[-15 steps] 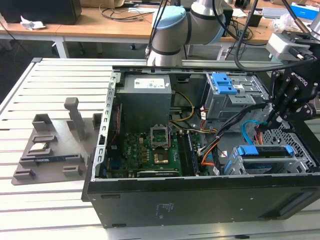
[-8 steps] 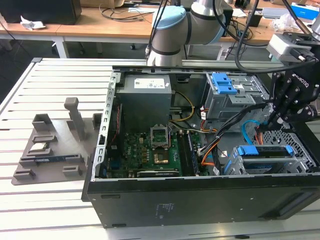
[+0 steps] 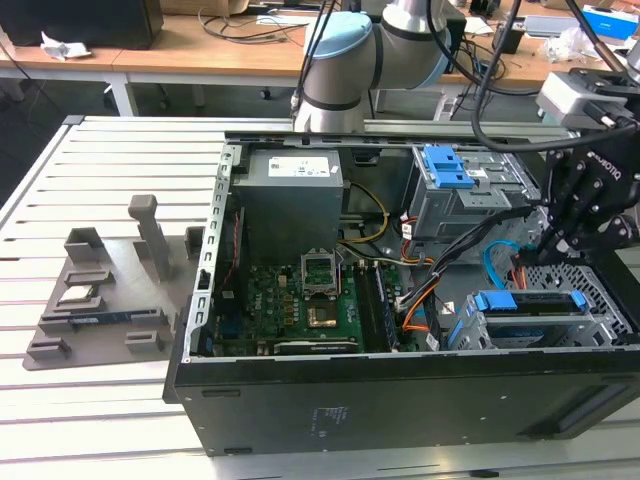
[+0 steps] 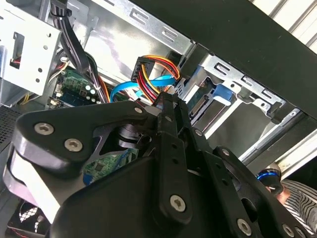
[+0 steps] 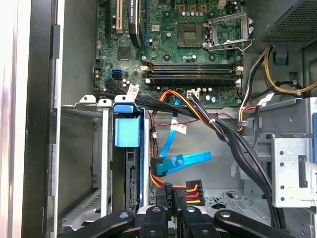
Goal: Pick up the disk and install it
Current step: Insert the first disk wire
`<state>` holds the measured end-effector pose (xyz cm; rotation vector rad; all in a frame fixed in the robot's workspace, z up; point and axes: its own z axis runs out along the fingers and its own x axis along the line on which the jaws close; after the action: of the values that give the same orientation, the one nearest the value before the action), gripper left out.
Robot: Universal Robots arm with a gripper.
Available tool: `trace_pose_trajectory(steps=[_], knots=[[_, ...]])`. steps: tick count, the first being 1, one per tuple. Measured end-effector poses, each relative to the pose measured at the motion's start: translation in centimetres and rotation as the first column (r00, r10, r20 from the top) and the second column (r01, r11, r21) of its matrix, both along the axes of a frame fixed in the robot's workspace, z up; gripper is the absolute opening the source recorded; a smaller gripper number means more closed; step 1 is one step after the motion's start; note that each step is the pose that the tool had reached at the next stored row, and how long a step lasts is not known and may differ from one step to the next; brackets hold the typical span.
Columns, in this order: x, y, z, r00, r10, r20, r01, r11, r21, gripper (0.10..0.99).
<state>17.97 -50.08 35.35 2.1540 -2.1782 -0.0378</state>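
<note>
The disk, clipped in its blue bracket, sits in the drive bay at the front corner of the open computer case, on the exterior view's right. In the first wrist view the disk stands edge-on in that bay under its blue tab. My gripper hangs just above and behind the bay. In the first wrist view my gripper is shut next to a black power connector with red, orange and yellow wires, right beside the disk's rear end. The second wrist view shows the fingers together at that connector.
A loose blue data cable lies beside the connector. Black cable bundles cross the case. A grey cage with a blue latch stands behind the bay. The motherboard lies mid-case. A grey parts tray holding a small chip lies on the exterior view's left.
</note>
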Motion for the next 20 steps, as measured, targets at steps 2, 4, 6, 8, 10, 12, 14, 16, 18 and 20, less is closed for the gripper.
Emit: trace_pose_trajectory(steps=[2,4,6,8,10,12,14,16,18,20], knots=[[0.0,-0.12,-0.01,1.0,0.0,0.0,0.0,1.0,0.0,0.173],[-0.01,-0.24,-0.02,1.0,0.0,0.0,0.0,1.0,0.0,0.173],[-0.01,-0.39,-0.04,1.0,0.0,0.0,0.0,1.0,0.0,0.173],[0.0,-0.53,-0.06,1.0,0.0,0.0,0.0,1.0,0.0,0.173],[-0.01,-0.69,-0.1,1.0,0.0,0.0,0.0,1.0,0.0,0.173],[-0.01,-0.76,-0.12,1.0,0.0,0.0,0.0,1.0,0.0,0.173],[0.0,-0.82,-0.15,1.0,0.0,0.0,0.0,1.0,0.0,0.173],[-0.01,-0.92,-0.2,1.0,0.0,0.0001,0.0,1.0,-0.001,0.173],[0.0,-1.0,-0.27,1.0,0.0,0.0,0.0,1.0,-0.001,0.173],[-0.01,-1.07,-0.36,1.0,0.0,0.0,0.0,1.0,-0.001,0.173]])
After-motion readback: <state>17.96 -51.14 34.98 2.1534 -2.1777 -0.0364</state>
